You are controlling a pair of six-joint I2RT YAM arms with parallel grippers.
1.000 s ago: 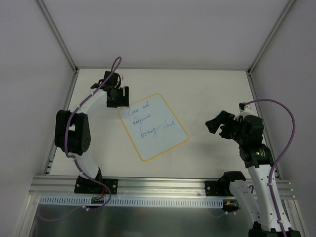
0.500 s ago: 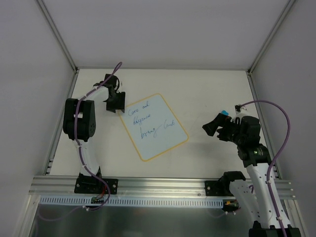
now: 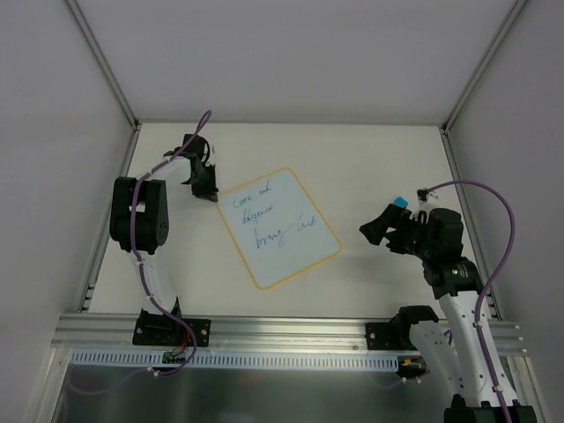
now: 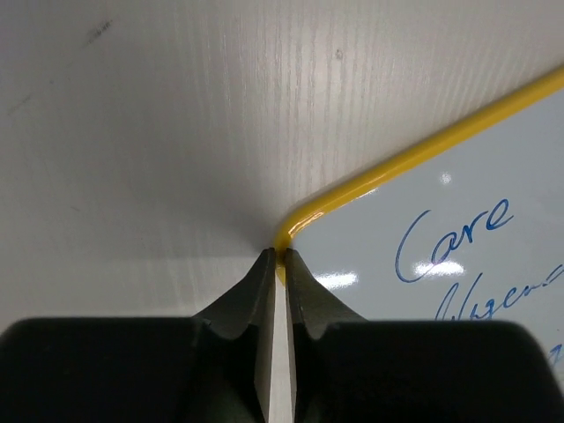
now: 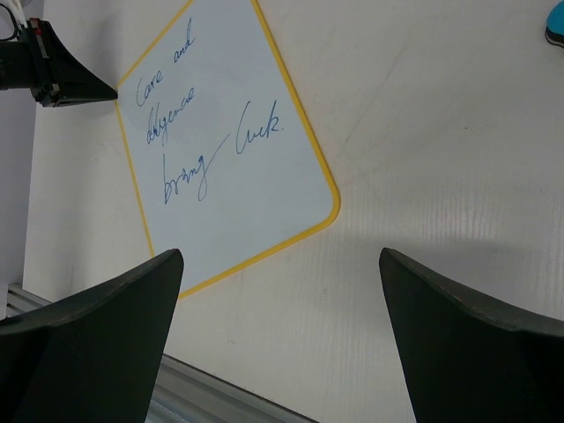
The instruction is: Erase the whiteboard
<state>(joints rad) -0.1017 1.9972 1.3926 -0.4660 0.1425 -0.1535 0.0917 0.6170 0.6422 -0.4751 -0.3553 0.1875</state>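
I see the whiteboard [image 3: 278,227] lying flat on the bench [image 3: 379,159], a little left of the middle. It is turned at an angle, so that its corners point to the sides. Its yellow border goes all around, and there is blue handwriting in a few lines on the pale surface.

The left tool [image 3: 211,196] is at the far-left corner of the board. In the left wrist view the tool [image 4: 276,256] has its jaws almost together, with only a thin slit between them. The tips touch the rounded yellow corner of the board [image 4: 458,247] from outside. A small piece of the yellow edge shows in the slit. The rest of the board spreads to the right of the tool, and the first written word is near that corner.

The right tool [image 3: 377,229] is over the right part of the bench, well apart from the board, and it points left. Its jaws are wide apart and nothing is between them. In the right wrist view the tool [image 5: 280,253] looks down at the board [image 5: 220,167], and the near-right corner of the board is the one closest to it.

A small blue block [image 3: 402,202] shows just beside the right arm on its far side. In the right wrist view it [image 5: 555,33] lies on the bench at the picture's edge, well apart from the board.
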